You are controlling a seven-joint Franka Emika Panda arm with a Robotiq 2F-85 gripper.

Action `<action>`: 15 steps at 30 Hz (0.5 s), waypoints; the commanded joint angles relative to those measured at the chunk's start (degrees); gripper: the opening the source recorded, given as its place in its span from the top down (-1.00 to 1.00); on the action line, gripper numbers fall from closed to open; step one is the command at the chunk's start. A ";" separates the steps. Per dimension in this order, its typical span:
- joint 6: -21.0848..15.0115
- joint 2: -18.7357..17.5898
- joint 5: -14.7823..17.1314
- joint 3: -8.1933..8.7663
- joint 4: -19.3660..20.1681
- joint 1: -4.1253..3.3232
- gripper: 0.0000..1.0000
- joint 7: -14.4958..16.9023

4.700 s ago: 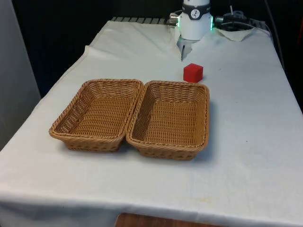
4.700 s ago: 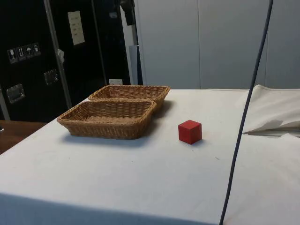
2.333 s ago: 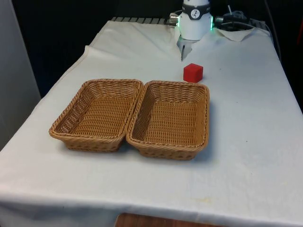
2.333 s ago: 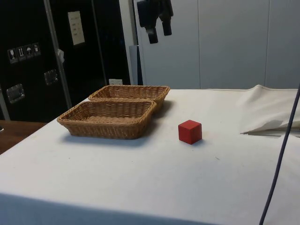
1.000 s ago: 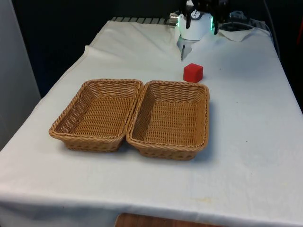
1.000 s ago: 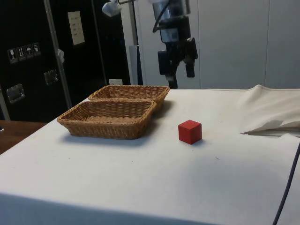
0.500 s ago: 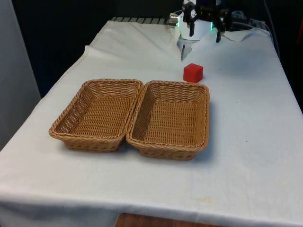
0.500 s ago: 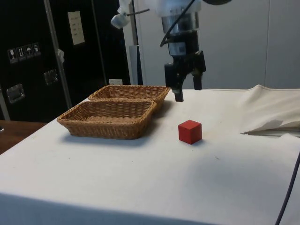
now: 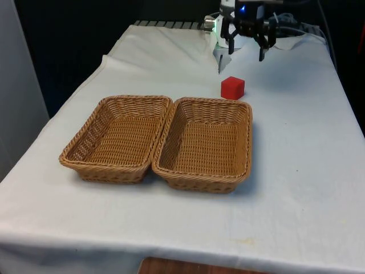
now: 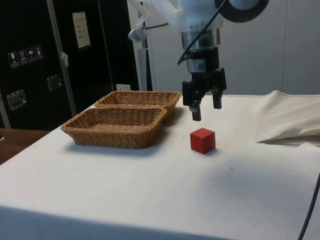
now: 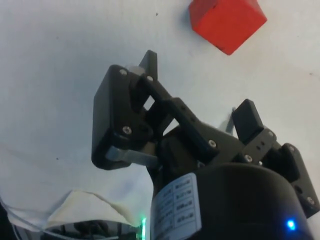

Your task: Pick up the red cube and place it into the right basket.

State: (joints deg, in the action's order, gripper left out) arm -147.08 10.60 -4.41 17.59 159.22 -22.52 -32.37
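Note:
The red cube [image 9: 232,87] rests on the white cloth just beyond the far rim of the basket on the front view's right [image 9: 246,137]. In the side view the red cube [image 10: 202,140] sits beside the baskets, and in the wrist view the red cube [image 11: 227,22] lies ahead of the fingers. My gripper [image 9: 246,52] hangs in the air a little above and beyond the cube, open with nothing between its fingers. The side view has the gripper [image 10: 205,112] just above the cube, fingertips clear of it; the wrist view shows the gripper [image 11: 197,82] with fingers spread.
A second wicker basket [image 9: 74,148] stands against the first, on the front view's left. A fold of loose cloth [image 10: 287,120] rises at the robot's end of the table. A black cable [image 10: 310,210] hangs near the side view's edge.
The gripper has come down from high above the table and moved toward the cube, now hanging just over it. The cube and both baskets have not moved.

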 commanded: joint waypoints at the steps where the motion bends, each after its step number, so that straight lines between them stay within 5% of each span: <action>1: -1.43 -0.17 1.15 0.46 0.46 -0.23 -1.00 0.92; 15: -5.21 -3.21 1.95 1.83 1.15 1.26 -1.00 4.18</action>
State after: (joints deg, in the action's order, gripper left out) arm -150.80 7.79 -3.15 19.08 159.97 -21.20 -29.16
